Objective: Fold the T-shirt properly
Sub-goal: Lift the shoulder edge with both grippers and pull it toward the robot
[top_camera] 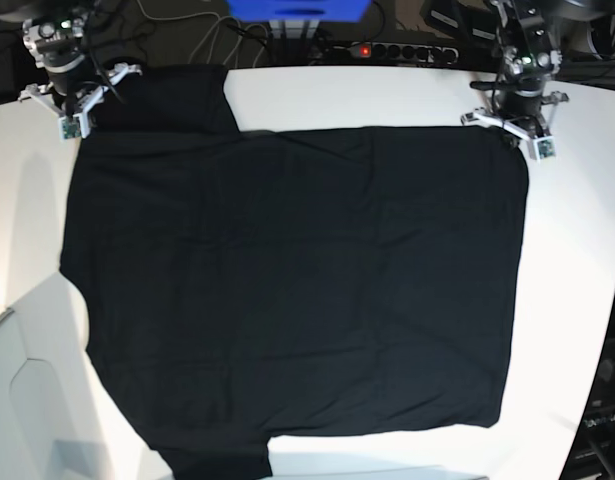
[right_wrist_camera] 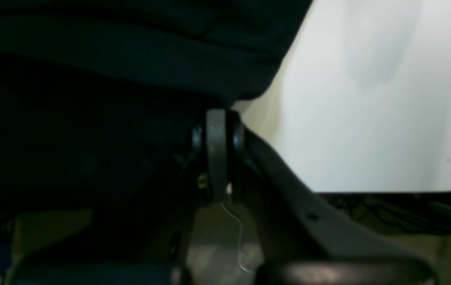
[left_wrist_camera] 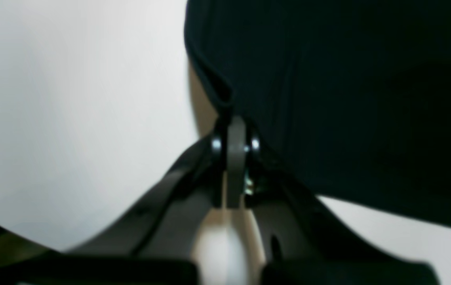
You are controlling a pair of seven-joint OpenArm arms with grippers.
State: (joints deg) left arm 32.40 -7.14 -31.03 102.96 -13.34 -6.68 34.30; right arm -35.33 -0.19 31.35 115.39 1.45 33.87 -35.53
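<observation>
Pinching T-shirt [top_camera: 297, 290] corners, left pincer [left_wrist_camera: 231, 114] clamped, right pincer [right_wrist_camera: 219, 109] clamped, table [top_camera: 587, 260] beneath.

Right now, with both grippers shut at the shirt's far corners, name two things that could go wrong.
1. The left gripper pinches only the very edge of the T-shirt; it may slip on lifting.
2. The near sleeve hangs by the table edge; dragging could pull it off.

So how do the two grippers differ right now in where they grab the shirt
The right gripper pinches the T-shirt near a sleeve, base view's far left. The left gripper pinches a plain corner, far right. Both are shut on cloth along the far edge.
</observation>
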